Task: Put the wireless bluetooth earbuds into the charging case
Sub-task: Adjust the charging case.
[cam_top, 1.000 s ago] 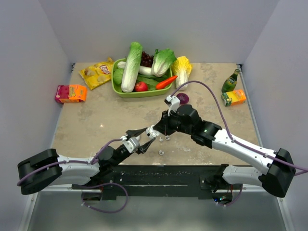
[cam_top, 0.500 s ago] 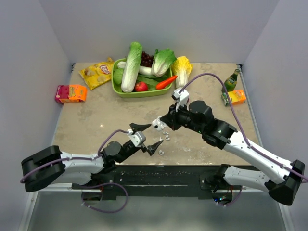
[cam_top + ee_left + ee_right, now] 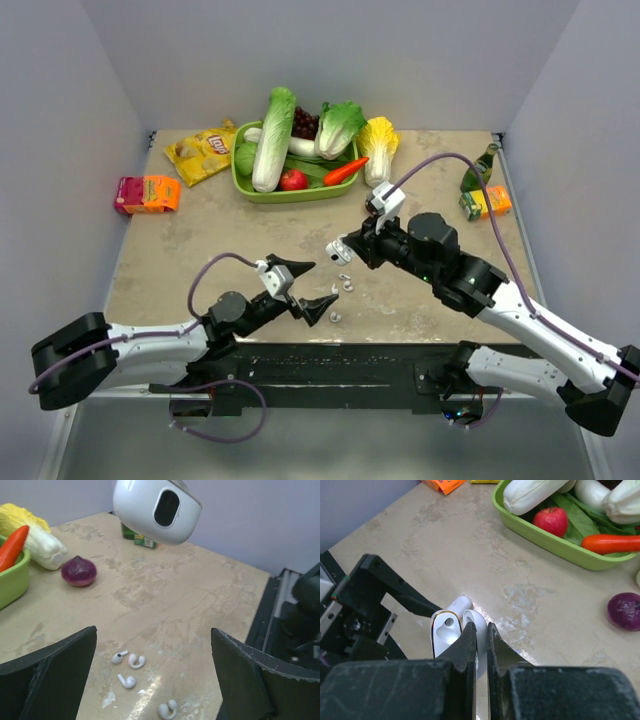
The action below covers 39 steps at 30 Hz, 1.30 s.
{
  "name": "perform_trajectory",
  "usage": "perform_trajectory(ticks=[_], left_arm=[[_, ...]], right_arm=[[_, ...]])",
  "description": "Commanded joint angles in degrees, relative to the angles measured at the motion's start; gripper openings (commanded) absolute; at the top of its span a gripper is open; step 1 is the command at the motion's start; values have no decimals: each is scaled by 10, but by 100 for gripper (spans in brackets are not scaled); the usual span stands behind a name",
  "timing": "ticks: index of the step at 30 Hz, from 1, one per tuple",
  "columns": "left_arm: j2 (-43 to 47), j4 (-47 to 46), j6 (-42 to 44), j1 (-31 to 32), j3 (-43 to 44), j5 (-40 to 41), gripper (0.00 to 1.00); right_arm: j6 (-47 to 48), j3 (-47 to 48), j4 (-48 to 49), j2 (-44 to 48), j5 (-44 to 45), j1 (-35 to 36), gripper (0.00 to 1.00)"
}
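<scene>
**Finding 1: hazards.** My right gripper (image 3: 480, 630) is closed on the charging case (image 3: 447, 630). It pinches only a thin white edge, and the case is held clear of the table (image 3: 200, 250). On so narrow a hold I judge the case may pivot or slip out, the more so if a bud is pressed into it. The earbuds (image 3: 136, 661) are small, glossy and loose. My left gripper (image 3: 154, 640) stands with jaws wide and holds nothing. It could skid or flick a bud away if a finger lands off-centre. Several white pieces lie close together, so closing on one may disturb its neighbours.

**Finding 2: positions.** In the left wrist view the earbuds lie on the table between my left fingers, toward 6 o'clock. The case hangs at 12 o'clock, above them. From overhead the case sits at 1 o'clock of the left gripper and the buds at 3 to 5 o'clock, near its fingertips. I cannot tell whether the nearest bud touches.
</scene>
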<state>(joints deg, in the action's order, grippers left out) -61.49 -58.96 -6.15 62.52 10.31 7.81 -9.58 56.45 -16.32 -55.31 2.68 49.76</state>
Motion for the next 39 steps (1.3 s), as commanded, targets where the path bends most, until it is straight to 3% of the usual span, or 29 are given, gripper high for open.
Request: perform_trajectory(ticks=[1, 3, 8, 15, 26, 39], left_arm=[[47, 20, -133, -63, 20, -165, 100], [52, 6, -190, -119, 15, -298, 100], [34, -19, -208, -136, 34, -420, 100], [-12, -15, -188, -145, 88, -446, 100], [-78, -30, -189, -151, 128, -475, 99], [-80, -23, -150, -151, 133, -444, 84]], right_arm=[[77, -25, 58, 55, 14, 5, 0], [117, -16, 24, 66, -7, 6, 0], [142, 9, -32, 57, -8, 31, 0], [164, 24, -76, 31, 56, 106, 0], [160, 24, -86, 34, 49, 115, 0], [155, 24, -71, 17, 10, 116, 0]])
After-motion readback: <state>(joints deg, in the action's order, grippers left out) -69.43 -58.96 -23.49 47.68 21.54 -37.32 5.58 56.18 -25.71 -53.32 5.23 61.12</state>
